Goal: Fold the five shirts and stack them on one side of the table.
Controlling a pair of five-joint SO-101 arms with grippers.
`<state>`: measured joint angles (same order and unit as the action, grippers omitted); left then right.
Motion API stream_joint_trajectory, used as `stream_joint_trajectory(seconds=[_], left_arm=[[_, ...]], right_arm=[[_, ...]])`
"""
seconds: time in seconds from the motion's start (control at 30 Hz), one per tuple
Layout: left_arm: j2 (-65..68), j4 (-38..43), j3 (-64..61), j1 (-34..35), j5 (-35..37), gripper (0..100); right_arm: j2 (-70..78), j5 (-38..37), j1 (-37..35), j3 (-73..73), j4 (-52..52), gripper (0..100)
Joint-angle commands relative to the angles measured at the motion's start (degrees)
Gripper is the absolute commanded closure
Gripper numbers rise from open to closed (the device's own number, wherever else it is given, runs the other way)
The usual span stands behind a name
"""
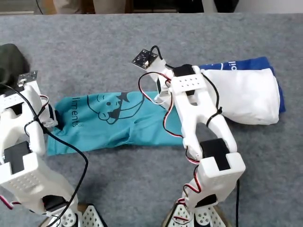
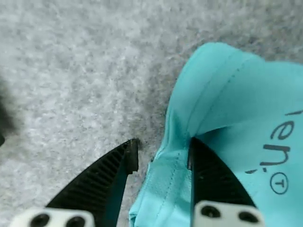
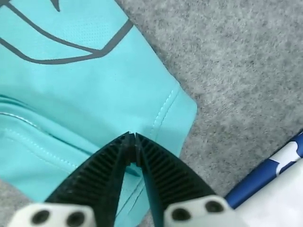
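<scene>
Between the left gripper's [image 2: 163, 153] spread fingers lies the hemmed end of the teal shirt [image 2: 236, 104]. One finger rests on the cloth and the other stands just off its edge, over the grey table cover [image 2: 71, 71]. The jaws are apart, not clamped.

Out from this gripper the shirt runs as a long folded strip. Its long axis crosses the table sideways toward the other arm, printed side up.

At that far end the right gripper [image 3: 131, 138] sits over the strip's corner, just inside the stitched hem. Its fingers are pressed together at the tips; whether any cloth is caught between them cannot be told.

Just past that corner is a narrow band of bare cover. Then comes a blue shirt [image 3: 265, 184] with a folded white shirt [image 1: 241, 97] lying on it, close beside the right gripper.

Both long edges of the strip have open cover alongside, wider on the side away from the arms' bases. Beyond the left gripper, toward the table's far corner, a dark garment [image 1: 9, 61] lies apart from the strip.
</scene>
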<state>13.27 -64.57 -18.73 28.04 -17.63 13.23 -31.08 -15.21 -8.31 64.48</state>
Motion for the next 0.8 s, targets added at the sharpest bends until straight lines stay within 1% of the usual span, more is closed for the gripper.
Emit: stream_joint_trajectory(seconds=[0.0, 0.07, 0.23, 0.3, 0.37, 0.43, 0.53, 0.6, 0.67, 0.77], left_arm=[[0.4, -3.2, 1.3, -1.0, -2.1, 92], [0.4, -3.4, 1.1, -2.2, -5.2, 98], [0.4, -3.8, 1.0, -5.3, -3.7, 98], [-0.3, -5.6, 2.4, -5.6, -3.3, 98], [-1.9, -10.6, 7.1, -5.7, -1.9, 98], [-3.6, -16.8, 12.5, -6.4, -2.5, 98], [-5.8, -26.5, 20.7, -10.5, -6.6, 98], [-6.2, -32.4, 26.8, -14.0, -4.2, 98], [-5.7, -35.7, 31.6, -17.8, -1.9, 98], [-4.0, -36.2, 34.5, -24.7, 0.9, 98]], right_arm=[[-3.2, -0.4, -0.5, 1.1, 0.5, 99.6], [-3.6, -0.4, -0.4, 1.1, 0.6, 99.6], [-3.7, -0.2, 0.7, 1.2, 0.8, 99.6], [-3.7, -0.2, 1.5, 1.2, 2.4, 99.6], [-4.3, -0.1, 2.2, 1.8, 3.9, 99.6], [-6.1, -0.1, 2.9, 3.0, 6.5, 99.6], [-12.2, -0.4, 2.3, 6.5, 13.1, 99.6], [-17.1, -0.4, 3.2, 9.0, 15.6, 99.6], [-22.0, -0.5, 5.0, 10.6, 17.0, 99.5], [-28.7, -0.6, 8.3, 11.2, 20.2, 99.5]])
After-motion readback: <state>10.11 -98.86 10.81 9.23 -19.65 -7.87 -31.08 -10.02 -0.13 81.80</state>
